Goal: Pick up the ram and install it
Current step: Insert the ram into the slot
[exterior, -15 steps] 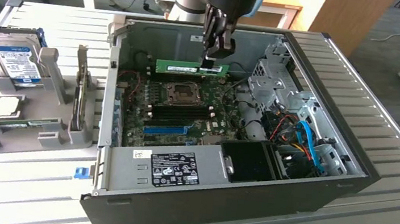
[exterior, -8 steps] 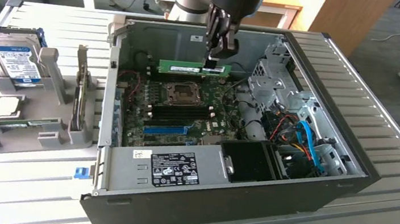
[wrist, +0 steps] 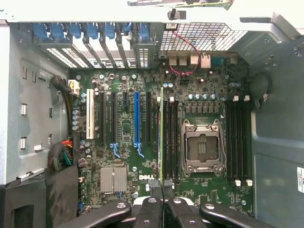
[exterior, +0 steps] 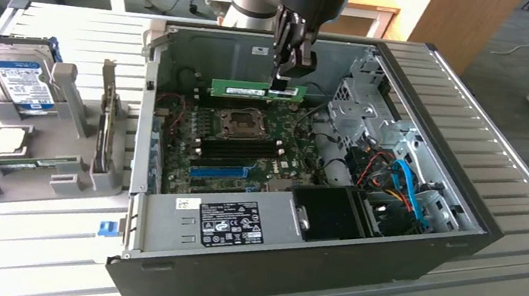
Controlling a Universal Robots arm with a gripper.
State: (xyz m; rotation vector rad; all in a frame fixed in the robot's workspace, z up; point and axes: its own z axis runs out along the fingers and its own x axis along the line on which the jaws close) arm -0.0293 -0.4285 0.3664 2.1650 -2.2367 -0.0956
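The ram (exterior: 246, 90) is a narrow green stick with a white sticker. It hangs level above the motherboard (exterior: 234, 152) inside the open computer case (exterior: 434, 244). My gripper (exterior: 287, 84) is shut on the stick a little right of its middle in the exterior view. In the wrist view the ram (wrist: 161, 133) appears edge-on as a thin line running out from my gripper (wrist: 161, 186). It sits over the black memory slots (wrist: 171, 142) beside the CPU socket (wrist: 202, 147).
Outside the case, on the exterior view's left, a grey holder (exterior: 69, 94) carries a hard drive (exterior: 22, 80) with a blue-and-white label, an upright card (exterior: 104, 124) and another green stick (exterior: 25, 164). Drive cages and blue cables (exterior: 407, 184) fill the case's other side.
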